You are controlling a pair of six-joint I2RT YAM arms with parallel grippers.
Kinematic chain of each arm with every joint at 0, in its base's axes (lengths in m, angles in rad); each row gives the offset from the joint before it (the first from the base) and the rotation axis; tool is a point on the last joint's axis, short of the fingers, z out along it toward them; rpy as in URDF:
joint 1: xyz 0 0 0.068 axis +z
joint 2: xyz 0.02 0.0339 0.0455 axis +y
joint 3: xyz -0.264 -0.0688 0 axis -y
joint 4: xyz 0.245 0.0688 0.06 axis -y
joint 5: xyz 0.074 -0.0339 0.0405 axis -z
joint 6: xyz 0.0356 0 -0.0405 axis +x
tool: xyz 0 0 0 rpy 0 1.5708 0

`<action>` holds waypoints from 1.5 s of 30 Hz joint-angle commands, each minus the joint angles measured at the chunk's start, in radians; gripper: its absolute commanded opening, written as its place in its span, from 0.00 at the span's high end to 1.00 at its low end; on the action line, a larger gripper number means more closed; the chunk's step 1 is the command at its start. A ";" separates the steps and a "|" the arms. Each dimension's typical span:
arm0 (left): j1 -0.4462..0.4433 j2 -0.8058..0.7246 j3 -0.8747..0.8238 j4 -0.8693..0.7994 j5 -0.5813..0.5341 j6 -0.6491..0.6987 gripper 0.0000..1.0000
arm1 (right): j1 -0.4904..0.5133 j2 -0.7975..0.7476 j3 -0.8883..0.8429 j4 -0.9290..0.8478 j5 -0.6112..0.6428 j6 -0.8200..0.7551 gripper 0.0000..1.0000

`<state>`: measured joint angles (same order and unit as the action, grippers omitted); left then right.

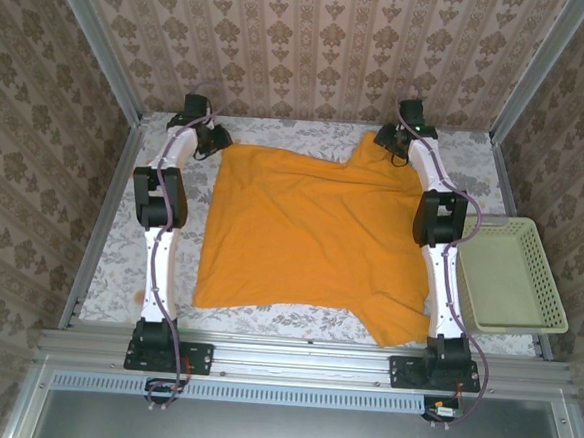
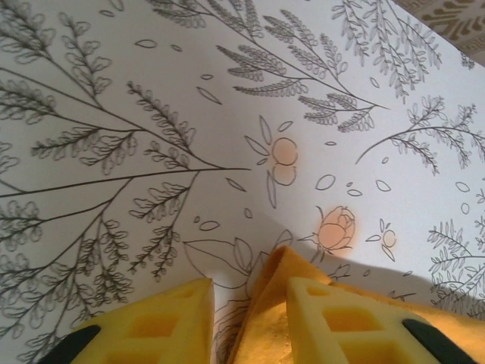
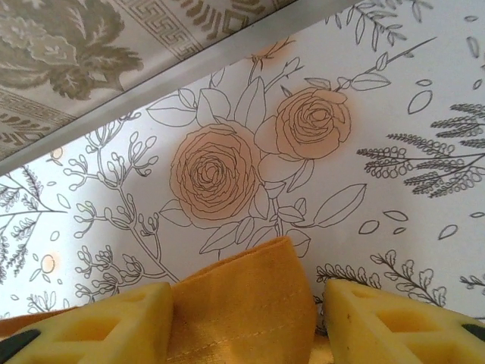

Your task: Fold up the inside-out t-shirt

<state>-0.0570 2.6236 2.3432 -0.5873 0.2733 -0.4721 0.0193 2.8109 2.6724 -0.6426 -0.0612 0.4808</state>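
The inside-out t-shirt (image 1: 306,230) lies spread flat over the middle of the table, mustard-orange with its plain face up. My left gripper (image 1: 215,138) is at the shirt's far left corner. In the left wrist view, the left gripper (image 2: 248,292) is open around a raised fold of the t-shirt (image 2: 269,318); the cloth rests against the right finger and bare table shows beside the left one. My right gripper (image 1: 392,144) is at the far right sleeve. Its jaws (image 3: 248,292) stand open around a hump of hemmed cloth (image 3: 242,303), with a small gap at the right finger.
A pale cream mesh basket (image 1: 509,274) sits at the table's right edge. The floral tablecloth (image 1: 298,134) runs up to the wallpapered back wall and metal frame rails just beyond both grippers. One sleeve lies near the right arm's base (image 1: 400,327).
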 commanded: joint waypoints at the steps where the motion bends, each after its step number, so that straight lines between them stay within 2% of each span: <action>1: -0.012 0.040 0.045 0.002 0.024 0.000 0.65 | -0.005 0.034 0.051 0.011 -0.049 0.027 0.48; 3: -0.011 0.057 0.069 -0.011 0.027 -0.003 0.65 | -0.008 0.044 0.061 0.009 -0.063 0.043 0.53; 8: -0.012 0.078 0.090 -0.035 0.026 -0.016 0.65 | -0.010 0.043 0.066 0.000 -0.065 0.047 0.77; 13: -0.020 0.069 0.092 -0.059 -0.020 0.006 0.58 | -0.013 -0.009 0.056 -0.024 -0.068 0.015 0.95; 15: -0.022 0.070 0.095 -0.065 -0.025 0.012 0.55 | -0.013 -0.043 0.027 -0.020 -0.068 0.007 0.99; 21: -0.026 0.098 0.116 -0.079 -0.019 0.006 0.59 | -0.006 -0.117 -0.090 0.036 -0.083 0.019 1.00; 32: -0.028 0.078 0.126 -0.079 -0.032 -0.001 0.93 | -0.004 -0.192 -0.157 0.056 -0.065 0.019 1.00; 35: -0.020 0.021 0.064 -0.023 -0.050 -0.023 0.99 | -0.004 -0.211 -0.156 0.052 -0.062 0.010 1.00; 40: 0.002 -0.087 -0.057 0.081 -0.054 -0.039 1.00 | -0.008 -0.246 -0.157 0.055 -0.039 -0.010 1.00; 45: 0.036 -0.169 -0.191 0.206 -0.004 -0.055 1.00 | -0.013 -0.264 -0.152 0.079 -0.038 -0.023 1.00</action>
<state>-0.0540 2.5427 2.1967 -0.4828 0.2443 -0.5022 0.0097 2.6076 2.5237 -0.5926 -0.1154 0.4839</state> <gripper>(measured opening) 0.057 0.065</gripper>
